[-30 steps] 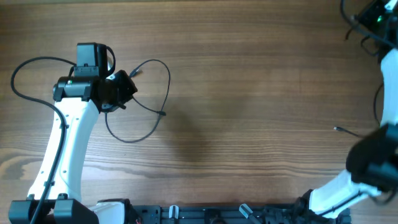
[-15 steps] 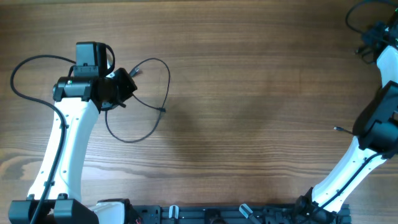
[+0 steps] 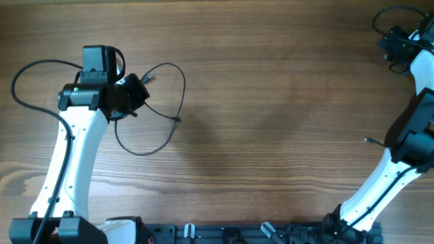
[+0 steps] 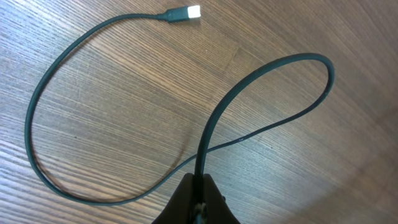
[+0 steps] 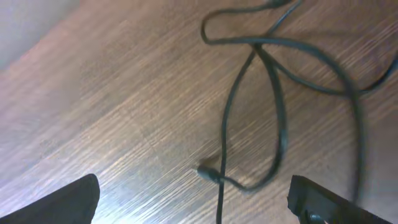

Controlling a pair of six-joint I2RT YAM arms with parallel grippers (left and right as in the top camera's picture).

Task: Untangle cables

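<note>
On the left lies one thin black cable (image 4: 28, 127), spread in two loose loops that cross each other. Its free end carries a small silver plug (image 4: 193, 11) lying flat, well apart from the grip. The left tool (image 4: 198, 190) is pressed together on this cable and pinches it just where one loop rises from the crossing. From above, the loops lie just to the right of that tool.

A second thin black cable (image 5: 281, 130) sits at the far right corner of the counter. It lies in a looser tangle, with several strands crossing near one point and curving away from it. One dark plug end (image 5: 205, 171) of it rests on the wood between the strands. The right tool (image 5: 196, 202) hangs over this tangle with its fingers (image 5: 71, 199) spread wide, one at each lower corner of the wrist view. They touch no strand that we can see.

Lower on the right, a short thin dark cord end (image 3: 369, 141) shows beside the right arm's black joint. We cannot tell where it runs.

All of this lies on a brown wood-grain counter (image 3: 271, 102). The white left arm (image 3: 74, 156) reaches up from the near edge, with a thicker black wire arcing off its left side. The white right arm (image 3: 380, 190) rises along the right edge.
</note>
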